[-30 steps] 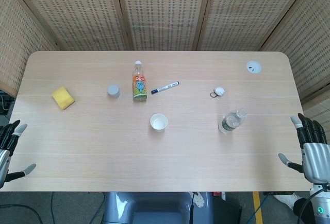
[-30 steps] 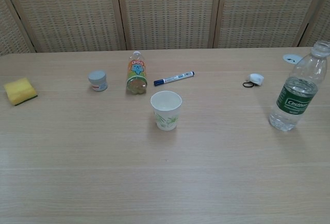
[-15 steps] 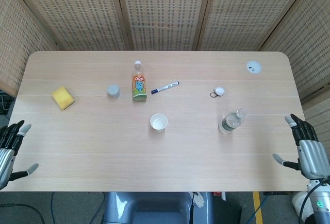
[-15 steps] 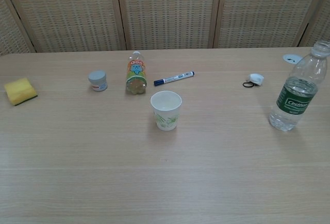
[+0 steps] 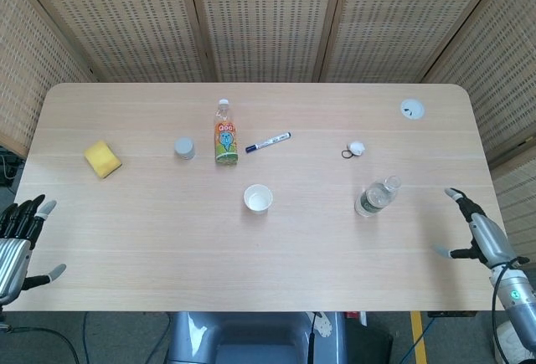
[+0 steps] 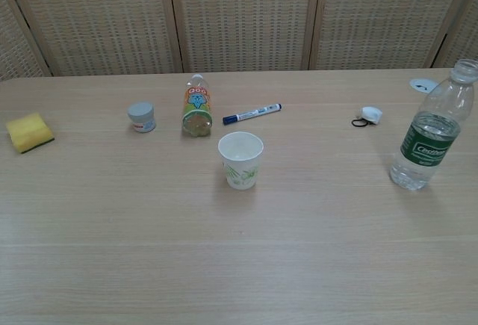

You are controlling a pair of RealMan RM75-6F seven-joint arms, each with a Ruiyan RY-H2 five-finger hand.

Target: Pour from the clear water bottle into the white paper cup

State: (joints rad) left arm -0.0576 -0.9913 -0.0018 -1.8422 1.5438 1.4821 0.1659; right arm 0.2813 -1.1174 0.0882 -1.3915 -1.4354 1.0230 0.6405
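Note:
The clear water bottle (image 5: 375, 197) (image 6: 432, 130) stands upright and uncapped at the table's right, with a green label and some water in it. The white paper cup (image 5: 258, 198) (image 6: 240, 160) stands upright near the table's middle, to the bottle's left. My right hand (image 5: 476, 230) hovers at the table's right front edge, fingers spread, holding nothing, well to the right of the bottle. My left hand (image 5: 18, 243) is off the table's left front corner, fingers apart and empty. Neither hand shows in the chest view.
An orange drink bottle (image 5: 225, 136) lies behind the cup, with a blue marker (image 5: 268, 141) and a small grey-lidded jar (image 5: 184, 148) beside it. A yellow sponge (image 5: 102, 158) lies far left. A white cap with a black loop (image 5: 355, 148) and a white disc (image 5: 411, 110) sit back right.
My right hand has moved in from beyond the right edge towards the table and turned, its fingers now over the edge. My left hand has shifted slightly. The objects have not moved.

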